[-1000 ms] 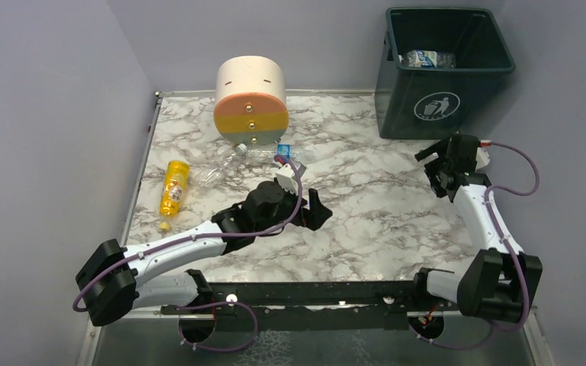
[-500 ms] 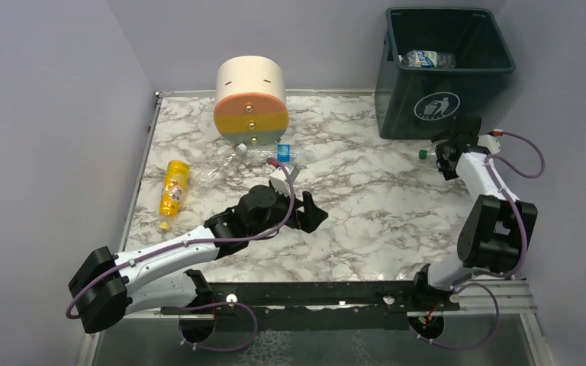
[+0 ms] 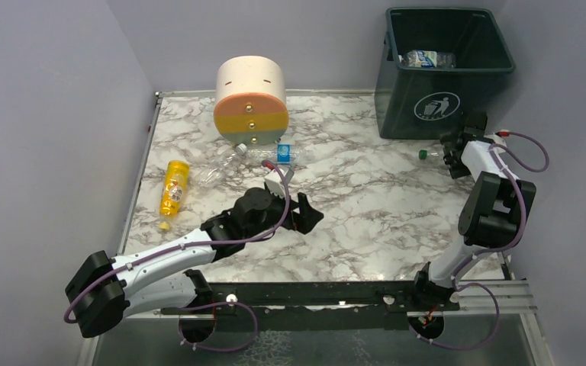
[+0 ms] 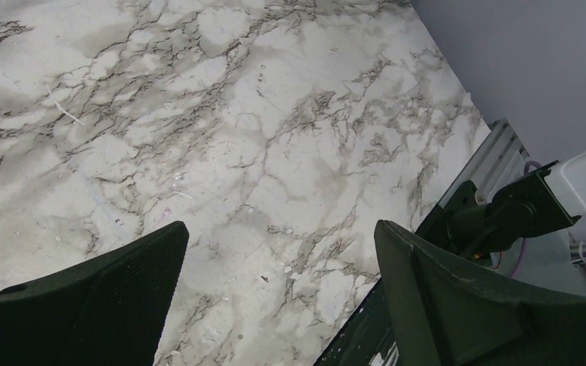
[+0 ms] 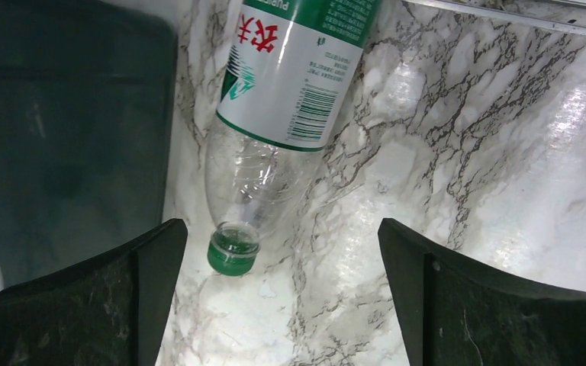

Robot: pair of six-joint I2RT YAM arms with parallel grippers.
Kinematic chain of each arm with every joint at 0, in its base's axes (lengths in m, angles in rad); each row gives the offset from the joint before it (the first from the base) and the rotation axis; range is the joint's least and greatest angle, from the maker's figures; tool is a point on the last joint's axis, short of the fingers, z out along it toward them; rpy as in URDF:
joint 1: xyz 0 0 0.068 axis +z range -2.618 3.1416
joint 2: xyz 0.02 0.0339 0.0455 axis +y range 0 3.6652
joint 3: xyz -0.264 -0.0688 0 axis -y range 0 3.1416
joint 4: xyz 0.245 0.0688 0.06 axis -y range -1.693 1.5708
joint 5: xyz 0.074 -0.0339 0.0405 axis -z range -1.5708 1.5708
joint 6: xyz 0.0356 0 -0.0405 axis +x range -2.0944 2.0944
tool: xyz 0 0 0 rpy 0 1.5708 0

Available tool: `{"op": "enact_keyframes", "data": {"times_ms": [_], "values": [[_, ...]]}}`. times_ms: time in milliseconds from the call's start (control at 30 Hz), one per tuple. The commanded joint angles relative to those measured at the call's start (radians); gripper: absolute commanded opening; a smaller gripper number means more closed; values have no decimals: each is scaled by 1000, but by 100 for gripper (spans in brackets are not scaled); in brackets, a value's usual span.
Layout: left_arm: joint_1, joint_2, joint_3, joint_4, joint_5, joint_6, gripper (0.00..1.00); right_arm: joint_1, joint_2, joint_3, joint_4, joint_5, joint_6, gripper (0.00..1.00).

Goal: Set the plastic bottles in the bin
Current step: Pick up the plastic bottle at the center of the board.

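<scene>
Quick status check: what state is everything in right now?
bin: upright, one blue-label bottle inside
green-label bottle: lying beside bin, capped
orange bottle: lying flat, far left
clear bottles: lying before drawer unit
drawer unit: drawers shut
left hand: open, empty
right hand: open, above green-label bottle

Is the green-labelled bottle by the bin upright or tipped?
Tipped: the green-labelled bottle lies on its side on the marble table.
</scene>
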Motion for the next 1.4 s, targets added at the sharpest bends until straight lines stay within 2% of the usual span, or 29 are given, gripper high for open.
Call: {"op": "enact_keyframes", "data": {"times_ms": [0,667,900,1067,1167,1367], "values": [[13,-22,-14,34,21,7,99,-7,45,41,-37,43,14,100],[50,-84,-27,-26,13,8,99,-8,183,127,-68,52,-16,98],[52,-106,-20,-47,6,5,99,-10,188,111,-57,51,-48,90],[51,-111,-17,-54,9,-3,99,-10,160,73,-41,29,-69,78],[52,-114,-14,-54,14,-12,99,-8,118,35,-22,4,-84,70],[52,-110,-13,-49,16,-25,99,-8,-9,-116,48,-61,-121,64]]}}
